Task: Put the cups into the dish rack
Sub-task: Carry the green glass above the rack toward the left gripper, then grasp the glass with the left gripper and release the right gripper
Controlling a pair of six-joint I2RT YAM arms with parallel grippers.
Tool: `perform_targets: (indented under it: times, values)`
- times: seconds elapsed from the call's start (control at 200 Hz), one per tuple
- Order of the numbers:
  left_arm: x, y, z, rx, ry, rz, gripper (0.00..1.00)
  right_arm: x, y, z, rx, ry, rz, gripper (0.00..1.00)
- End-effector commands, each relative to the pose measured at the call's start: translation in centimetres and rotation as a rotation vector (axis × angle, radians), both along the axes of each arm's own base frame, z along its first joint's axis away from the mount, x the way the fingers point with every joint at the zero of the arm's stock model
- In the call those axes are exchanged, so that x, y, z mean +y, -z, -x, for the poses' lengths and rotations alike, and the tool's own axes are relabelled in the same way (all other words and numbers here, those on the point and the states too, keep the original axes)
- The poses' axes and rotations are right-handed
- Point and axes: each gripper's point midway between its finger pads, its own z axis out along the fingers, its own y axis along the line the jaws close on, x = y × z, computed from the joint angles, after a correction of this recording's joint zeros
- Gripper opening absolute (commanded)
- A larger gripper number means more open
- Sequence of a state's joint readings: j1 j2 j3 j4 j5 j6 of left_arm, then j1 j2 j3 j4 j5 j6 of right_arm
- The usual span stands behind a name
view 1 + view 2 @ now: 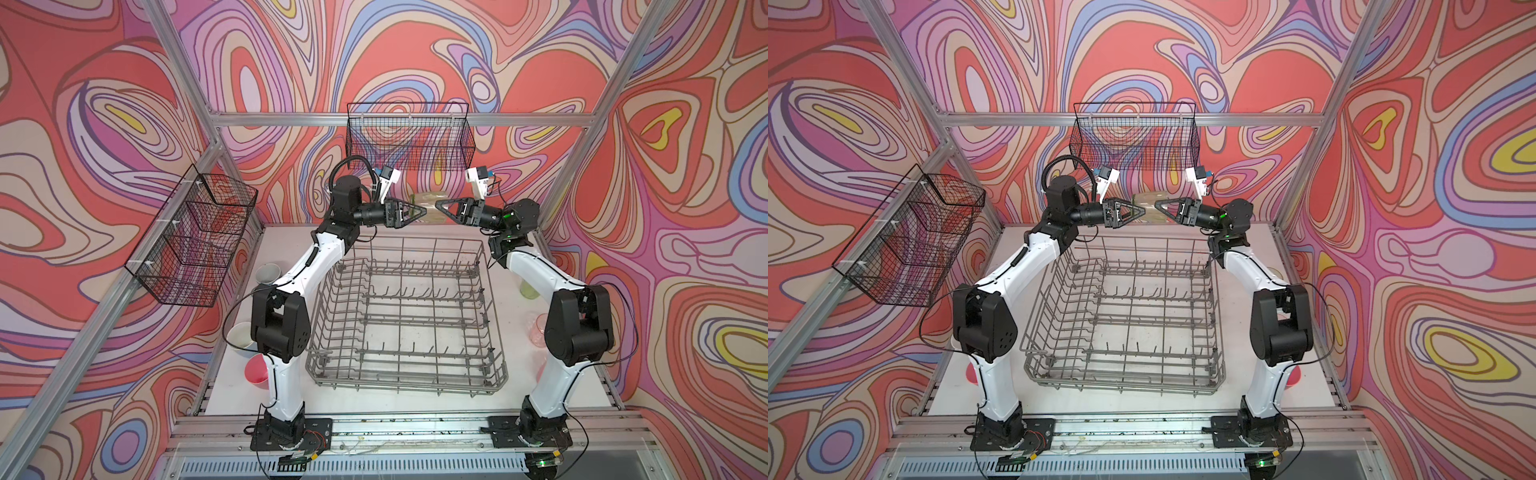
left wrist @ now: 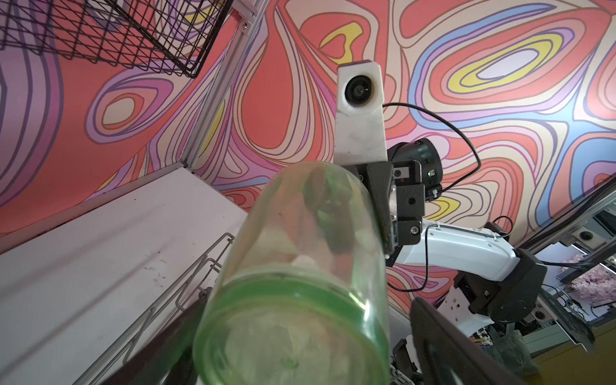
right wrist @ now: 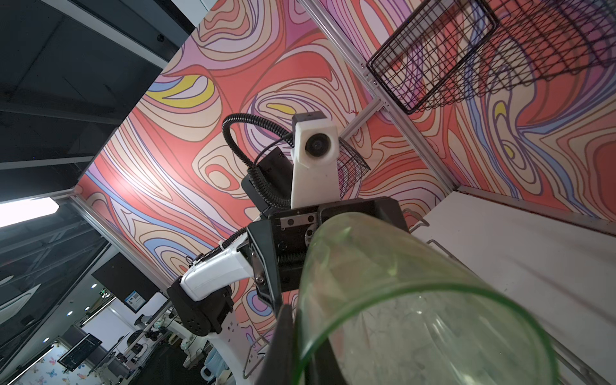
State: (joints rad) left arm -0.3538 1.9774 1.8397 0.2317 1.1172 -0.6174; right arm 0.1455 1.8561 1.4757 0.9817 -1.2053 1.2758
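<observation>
Worktop [image 1: 521, 361]: white and flat, with swirl-patterned walls on three sides.
Dish rack [image 1: 399, 320]: grey wire with rows of upright tines, in the middle of the worktop. Every cup in view is outside it.
Side basket [image 1: 195, 237]: black mesh, hung on the left wall.
Back basket [image 1: 409, 135]: black mesh, hung on the far wall.
Left claw [image 1: 422, 210]: spread wide, with its fingers on either side of the base of the green tumbler [image 2: 300, 266]. It is not clamped on it.
Right claw [image 1: 438, 205]: pinched shut on the wall of the green tumbler at its open mouth.
Green tumbler: translucent, lying level in the air between the two claws, near the rack's far side.
Cups left of the rack: a pale cup [image 1: 268, 272], another pale cup [image 1: 241, 336] nearer the front, and an opaque pink cup [image 1: 257, 372], all partly behind the left arm.
Cups right of the rack: a second green tumbler [image 1: 528, 287] and a translucent pink tumbler [image 1: 538, 328], beside the right arm.
</observation>
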Motion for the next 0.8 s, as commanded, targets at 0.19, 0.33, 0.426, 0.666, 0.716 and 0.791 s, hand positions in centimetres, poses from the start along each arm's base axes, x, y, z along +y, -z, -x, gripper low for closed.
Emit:
perform_targets:
  times: [0.19, 0.33, 0.426, 0.666, 0.716, 0.791]
  values:
    - [-1.3, -1.7, -0.1, -0.053, 0.028, 0.048, 0.93, 0.4, -0.7, 0.8, -0.043, -0.021, 0.005, 0.00]
    - [-1.7, -1.6, 0.0, -0.055, 0.031, 0.049, 0.92, 0.5, -0.7, 0.9, -0.045, -0.024, 0.010, 0.00]
    - [-1.9, -1.6, 0.1, -0.057, 0.030, 0.051, 0.91, 0.5, -0.5, 0.8, -0.040, -0.021, 0.015, 0.00]
    - [-2.1, -1.7, 0.3, -0.056, 0.035, 0.052, 0.85, 0.6, -0.4, 0.7, -0.038, -0.022, 0.015, 0.00]
    - [-2.1, -1.6, 0.3, -0.055, 0.033, 0.051, 0.84, 0.6, -0.4, 0.7, -0.038, -0.022, 0.014, 0.00]
    - [-2.1, -1.6, 0.4, -0.056, 0.029, 0.049, 0.82, 0.6, -0.5, 0.7, -0.039, -0.021, 0.013, 0.00]
